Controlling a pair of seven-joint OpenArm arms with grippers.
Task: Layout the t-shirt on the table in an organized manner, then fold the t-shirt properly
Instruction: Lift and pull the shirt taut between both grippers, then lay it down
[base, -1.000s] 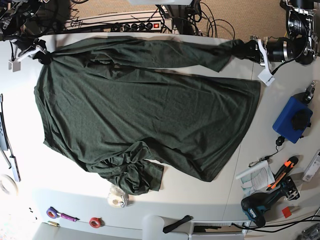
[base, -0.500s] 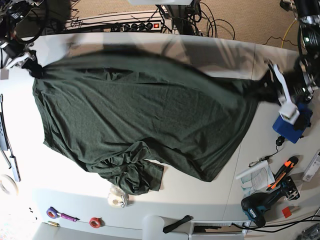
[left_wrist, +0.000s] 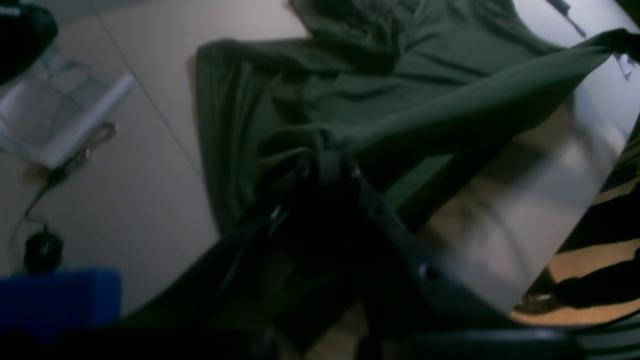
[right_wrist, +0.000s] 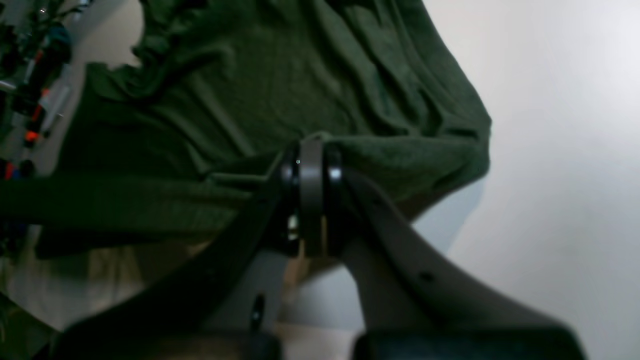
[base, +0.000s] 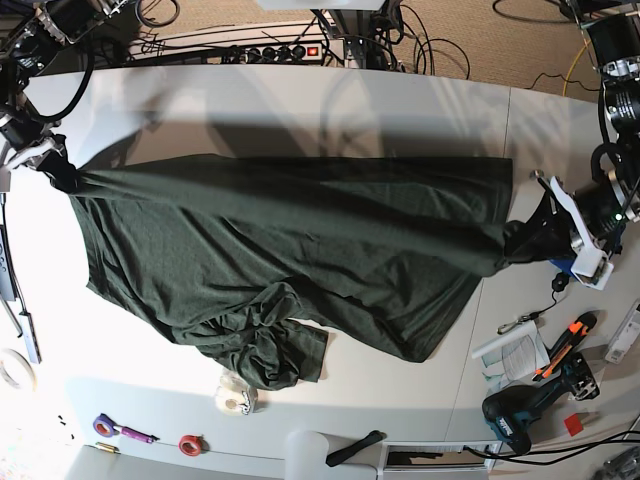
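Note:
The dark green t-shirt (base: 280, 250) is stretched across the white table (base: 300, 100), its top edge pulled taut from side to side. My left gripper (base: 527, 237), at the right in the base view, is shut on one corner of that edge; the pinched fabric (left_wrist: 320, 145) bunches at its fingertips (left_wrist: 327, 165). My right gripper (base: 58, 172), at the far left, is shut on the other corner (right_wrist: 320, 137). A crumpled sleeve (base: 265, 345) lies bunched near the table's front.
A blue box (base: 565, 262) sits just behind my left gripper, with a cable, papers (base: 512, 355), an orange cutter (base: 562, 345) and a drill (base: 520, 410) at the right front. A tape roll (base: 235, 395) lies by the sleeve. A power strip (base: 280, 52) runs along the back.
Both grippers have drawn the held top edge toward the front of the table, and the folded-back part has swung down over the body of the shirt. The lower sleeve has not moved.

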